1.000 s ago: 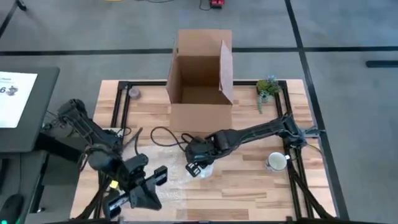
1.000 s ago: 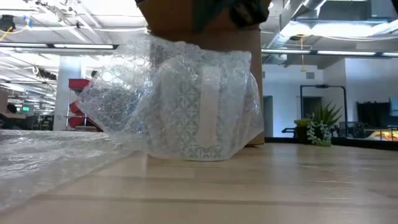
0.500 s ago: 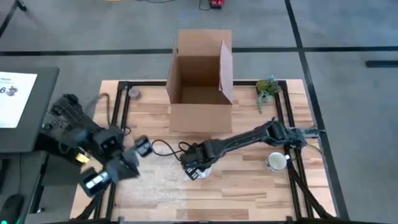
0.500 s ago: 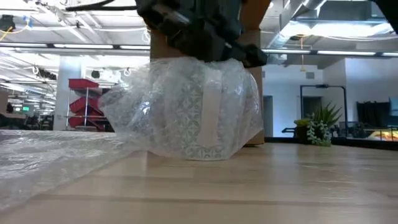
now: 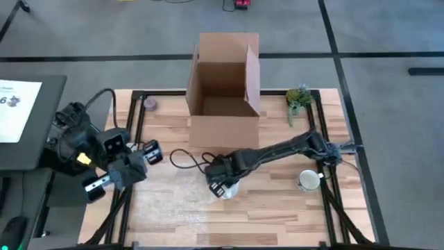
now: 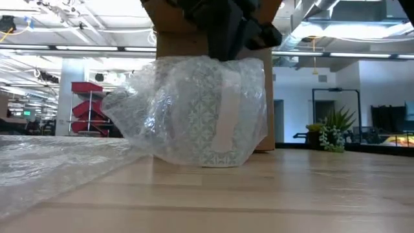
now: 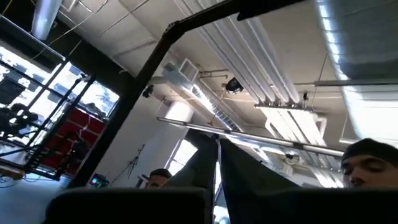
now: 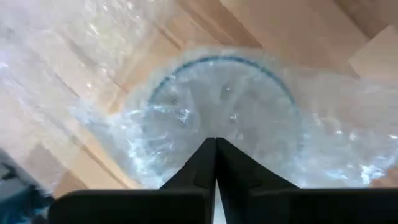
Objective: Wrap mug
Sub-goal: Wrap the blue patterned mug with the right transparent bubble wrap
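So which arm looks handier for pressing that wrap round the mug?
The right. Its pincer hangs directly over the wrapped mug, fingers shut. The left pincer is off at the table's left edge, pointing away.

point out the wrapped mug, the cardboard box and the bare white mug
wrapped mug (image 6: 207, 110), low view, on its bubble-wrapped patterned side
cardboard box (image 5: 222, 104), high view, on its inner floor
bare white mug (image 5: 308, 180), high view, on its rim, near the table's right edge

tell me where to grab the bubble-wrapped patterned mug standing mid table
Probably from straight above, fingers straddling the rim of the bubble-wrapped patterned mug: it stands upright, its round mouth facing up under the right gripper. Loose clear bubble wrap trails off one side, so avoid that flank.
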Controlling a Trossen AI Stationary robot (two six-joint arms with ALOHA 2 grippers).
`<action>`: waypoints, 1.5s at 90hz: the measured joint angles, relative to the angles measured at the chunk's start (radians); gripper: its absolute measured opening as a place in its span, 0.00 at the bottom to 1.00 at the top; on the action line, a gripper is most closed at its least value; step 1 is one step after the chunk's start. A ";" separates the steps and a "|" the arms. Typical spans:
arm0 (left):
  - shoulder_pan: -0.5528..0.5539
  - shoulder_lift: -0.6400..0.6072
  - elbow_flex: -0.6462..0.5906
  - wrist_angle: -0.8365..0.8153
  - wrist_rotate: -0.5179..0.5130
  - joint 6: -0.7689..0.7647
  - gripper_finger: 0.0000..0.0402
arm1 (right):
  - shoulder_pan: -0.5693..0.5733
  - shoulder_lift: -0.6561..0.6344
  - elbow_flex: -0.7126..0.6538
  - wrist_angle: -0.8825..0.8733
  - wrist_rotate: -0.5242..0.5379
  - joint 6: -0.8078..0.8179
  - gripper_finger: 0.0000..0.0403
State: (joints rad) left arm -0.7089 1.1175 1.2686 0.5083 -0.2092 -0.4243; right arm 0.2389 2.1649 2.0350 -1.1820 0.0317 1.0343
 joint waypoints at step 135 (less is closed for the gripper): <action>-0.021 0.001 0.000 -0.026 0.000 -0.009 0.00 | -0.044 0.010 0.055 -0.016 -0.060 0.044 0.00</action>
State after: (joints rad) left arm -0.7300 1.1187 1.2686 0.4824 -0.2089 -0.4332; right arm 0.1947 2.1748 2.0895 -1.1976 -0.0284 1.0786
